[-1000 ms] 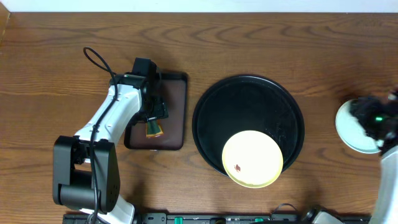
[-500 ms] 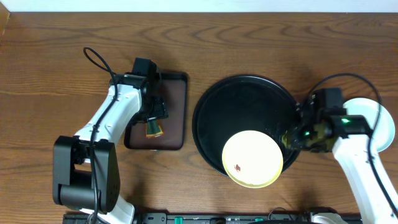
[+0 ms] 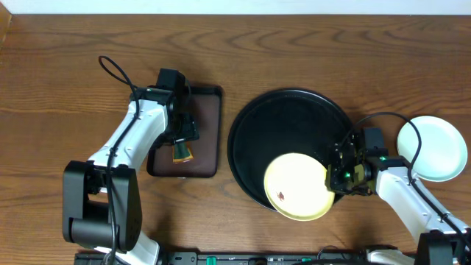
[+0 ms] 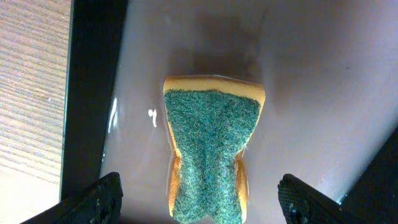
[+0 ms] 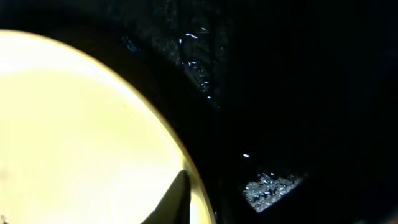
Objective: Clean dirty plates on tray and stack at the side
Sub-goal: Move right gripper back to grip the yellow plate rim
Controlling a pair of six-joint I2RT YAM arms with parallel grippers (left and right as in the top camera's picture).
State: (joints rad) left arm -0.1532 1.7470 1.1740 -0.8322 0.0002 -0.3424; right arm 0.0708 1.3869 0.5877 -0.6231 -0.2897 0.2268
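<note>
Two plates is all we count from overhead: the yellow plate (image 3: 294, 188) on the near right part of the black tray (image 3: 280, 118), its edge hanging out past the rim, and a pale mint plate (image 3: 434, 147) on the bare tabletop (image 3: 73, 44) to the right, well apart from the tray. We can't see whether anything is under the mint one. So why's the right gripper (image 3: 340, 175) at the yellow one's right edge?

Reply: we reckon it's there to steady or tip that plate for scrubbing. There's a dark smudge (image 3: 282, 197) on it, so it isn't clean yet. The overhang gives a finger room to get under the rim. The right wrist view only shows us one finger (image 5: 177, 200) over the rim, but the gripper is nearly shut on it, not released.

OP: and the left gripper (image 3: 181, 138)?

Reply: it's over the brown tray (image 3: 207, 110), right at the sponge (image 4: 208, 149), green side facing the camera. The sponge narrows at the waist, which hints at a pinch, but the fingers (image 4: 93, 199) show out at the frame corners, so the sponge isn't held. Our guess is the sponge lives there to keep drips off the wood, and the mint plate marks the stacking spot.
</note>
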